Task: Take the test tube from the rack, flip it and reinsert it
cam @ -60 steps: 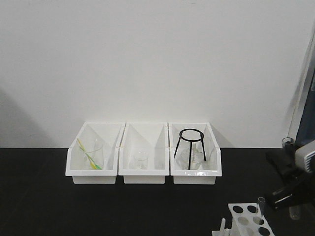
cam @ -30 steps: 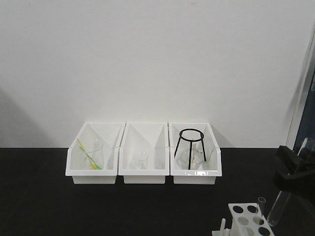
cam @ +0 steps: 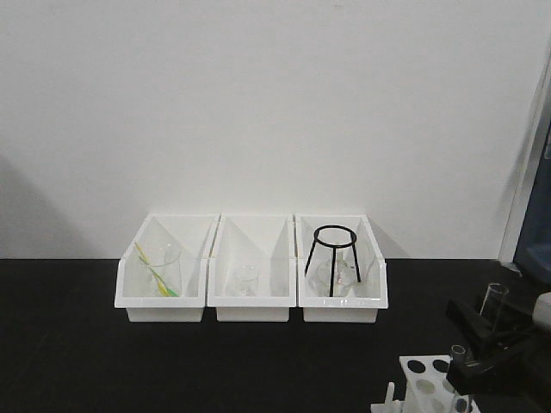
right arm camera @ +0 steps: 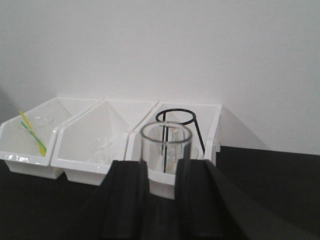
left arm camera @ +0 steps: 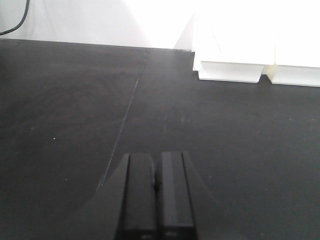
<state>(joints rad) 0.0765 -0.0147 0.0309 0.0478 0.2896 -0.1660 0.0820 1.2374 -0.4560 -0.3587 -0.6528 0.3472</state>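
My right gripper (cam: 484,341) is shut on the test tube (cam: 493,303) and holds it upright, open rim up, just above the right end of the rack (cam: 428,384). In the right wrist view the tube (right arm camera: 165,150) stands between the two black fingers of the gripper (right arm camera: 165,172), its rim above them. A second look-alike tube (cam: 457,353) stands in the rack beside it. My left gripper (left arm camera: 156,159) is shut and empty, low over the black table; it does not show in the front view.
Three white bins stand in a row at the back: the left one (cam: 129,297) holds a beaker with a yellow-green stick, the middle one (cam: 250,310) a small beaker, the right one (cam: 341,311) a black tripod stand (cam: 334,249). The rack is cut off by the front view's bottom edge.
My right gripper has swung the tube from a tilt to upright and come down and left, lowering it toward the rack's right end. The left gripper's earlier state is not shown.
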